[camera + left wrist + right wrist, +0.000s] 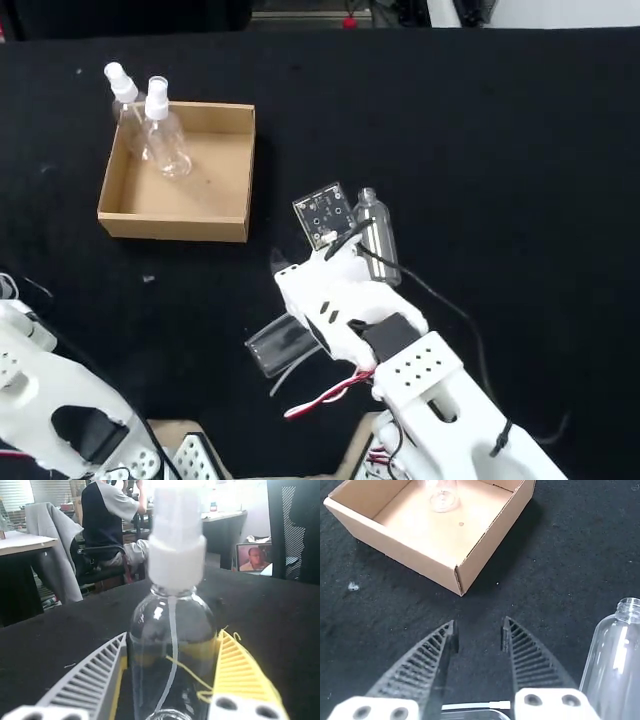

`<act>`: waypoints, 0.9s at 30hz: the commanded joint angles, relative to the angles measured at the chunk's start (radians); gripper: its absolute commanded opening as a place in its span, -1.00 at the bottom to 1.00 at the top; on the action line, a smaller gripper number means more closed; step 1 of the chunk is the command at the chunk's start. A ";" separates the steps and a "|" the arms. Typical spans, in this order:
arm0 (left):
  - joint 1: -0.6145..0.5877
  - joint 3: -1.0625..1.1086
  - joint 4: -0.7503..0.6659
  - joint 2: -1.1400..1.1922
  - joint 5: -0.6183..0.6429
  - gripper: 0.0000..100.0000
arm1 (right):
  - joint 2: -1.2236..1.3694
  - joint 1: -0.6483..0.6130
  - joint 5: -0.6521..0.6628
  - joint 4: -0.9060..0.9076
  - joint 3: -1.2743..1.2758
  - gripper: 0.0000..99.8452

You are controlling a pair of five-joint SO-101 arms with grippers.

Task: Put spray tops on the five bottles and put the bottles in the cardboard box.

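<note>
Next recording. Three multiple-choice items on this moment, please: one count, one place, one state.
1. How many capped bottles stand in the cardboard box? A. one B. two C. five
2. Where is the uncapped bottle? A. on the table beside the right tool B. in the box C. under the box
3. The left tool is: A. open and empty B. shut on a loose spray top C. shut on a capped bottle
Answers: 1 B, two stand inside it; 2 A, it shows next to that tool; 3 C, the bottle sits clamped in it.
</note>
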 commanded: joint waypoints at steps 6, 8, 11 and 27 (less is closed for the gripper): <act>-0.013 -0.041 -0.014 -0.014 -0.002 -0.49 | -0.033 -0.011 0.000 -0.026 -0.007 -0.72; -0.013 -0.042 -0.014 -0.014 -0.002 -0.49 | -0.033 -0.011 0.000 -0.026 -0.007 -0.72; -0.013 -0.030 -0.009 -0.055 -0.002 -0.48 | -0.033 -0.011 0.000 -0.026 -0.007 -0.72; -0.025 -0.064 0.250 -0.219 -0.002 -0.48 | -0.033 -0.011 0.000 -0.026 -0.008 -0.72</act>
